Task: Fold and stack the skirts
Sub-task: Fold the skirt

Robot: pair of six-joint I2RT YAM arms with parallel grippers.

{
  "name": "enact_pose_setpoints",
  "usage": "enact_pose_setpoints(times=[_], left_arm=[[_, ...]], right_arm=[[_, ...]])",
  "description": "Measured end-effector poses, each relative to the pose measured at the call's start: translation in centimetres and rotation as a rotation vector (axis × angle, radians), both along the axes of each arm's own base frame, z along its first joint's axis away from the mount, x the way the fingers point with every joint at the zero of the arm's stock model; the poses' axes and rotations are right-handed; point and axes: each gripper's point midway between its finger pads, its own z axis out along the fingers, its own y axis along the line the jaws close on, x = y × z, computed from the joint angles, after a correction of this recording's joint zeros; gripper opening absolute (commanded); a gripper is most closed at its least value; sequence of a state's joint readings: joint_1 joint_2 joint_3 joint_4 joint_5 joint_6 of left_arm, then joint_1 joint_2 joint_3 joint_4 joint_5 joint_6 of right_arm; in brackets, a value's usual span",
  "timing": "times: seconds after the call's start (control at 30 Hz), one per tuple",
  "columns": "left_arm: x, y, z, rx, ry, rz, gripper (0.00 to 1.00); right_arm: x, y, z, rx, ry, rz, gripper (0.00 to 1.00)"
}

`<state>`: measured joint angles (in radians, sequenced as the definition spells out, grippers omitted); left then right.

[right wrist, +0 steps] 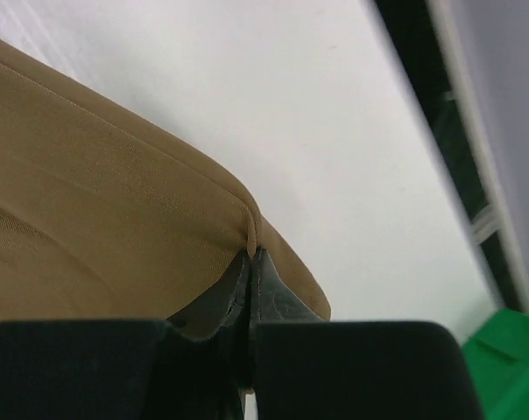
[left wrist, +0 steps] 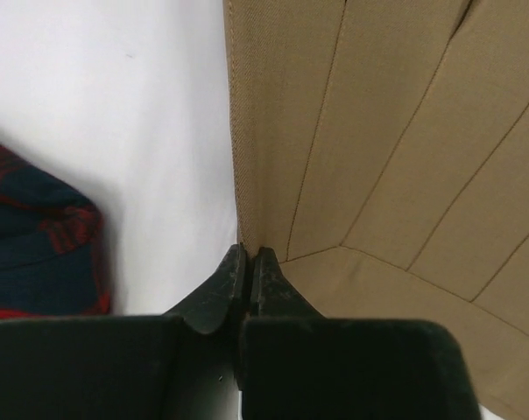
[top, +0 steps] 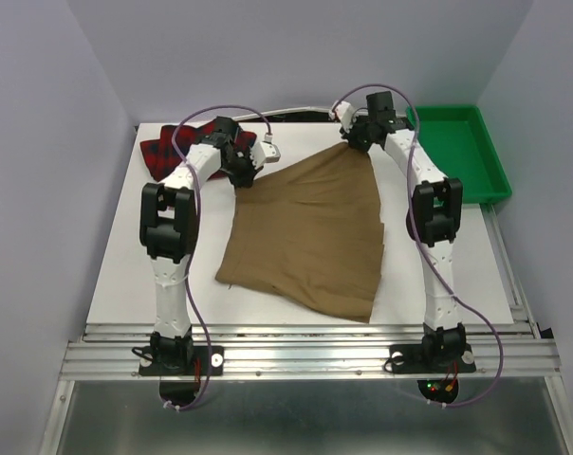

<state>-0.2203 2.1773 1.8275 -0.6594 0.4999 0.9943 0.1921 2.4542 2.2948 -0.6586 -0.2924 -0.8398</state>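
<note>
The left end effector (left wrist: 250, 262) and right end effector (right wrist: 253, 255) each pinch a tan skirt (top: 310, 237) corner. Probably best lifted evenly, edge taut.

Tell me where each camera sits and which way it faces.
Top external: above and behind the bases, looking down over the table; both arms whole.
Left wrist: on the left arm, looking down past its shut jaws pinching the tan skirt's edge; plaid skirt at left.
Right wrist: on the right arm, looking past its shut jaws on the tan skirt's corner; green tray lower right.
Shared: all show the tan skirt.
</note>
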Motion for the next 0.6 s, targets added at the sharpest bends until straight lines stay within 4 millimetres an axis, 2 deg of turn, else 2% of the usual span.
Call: enact_pose_setpoints(times=[0.13, 0.2, 0.27, 0.4, 0.43, 0.5, 0.57, 0.6], left_arm=[[2.2, -0.4, 2.5, -0.039, -0.108, 0.054, 0.00], [2.8, -0.3, 4.5, -0.053, -0.176, 0.073, 0.00], [2.8, 0.1, 6.9, -0.062, -0.241, 0.086, 0.00], [2.0, 0.8, 11.2, -0.071, -0.369, 0.091, 0.00], [1.0, 1.0, 12.0, -0.072, -0.396, 0.081, 0.00], [-0.5, 1.3, 12.6, -0.068, -0.424, 0.058, 0.00], [-2.0, 1.6, 12.5, -0.058, -0.435, 0.038, 0.00], [-3.4, 2.0, 11.9, -0.049, -0.433, 0.026, 0.00]], right_arm=[[2.6, -0.1, 4.2, 0.006, -0.148, -0.027, 0.01], [2.6, -0.2, 5.4, 0.007, -0.174, -0.029, 0.01], [1.9, -0.4, 6.6, 0.004, -0.183, -0.025, 0.01], [-1.5, -0.9, 8.6, -0.008, -0.171, -0.003, 0.01], [-2.8, -0.9, 9.4, -0.005, -0.168, 0.003, 0.01], [-5.8, -0.9, 10.4, -0.004, -0.141, 0.023, 0.01], [-9.1, -0.3, 11.8, 0.010, -0.127, 0.053, 0.01], [-10.2, 0.0, 12.2, 0.016, -0.125, 0.062, 0.01]])
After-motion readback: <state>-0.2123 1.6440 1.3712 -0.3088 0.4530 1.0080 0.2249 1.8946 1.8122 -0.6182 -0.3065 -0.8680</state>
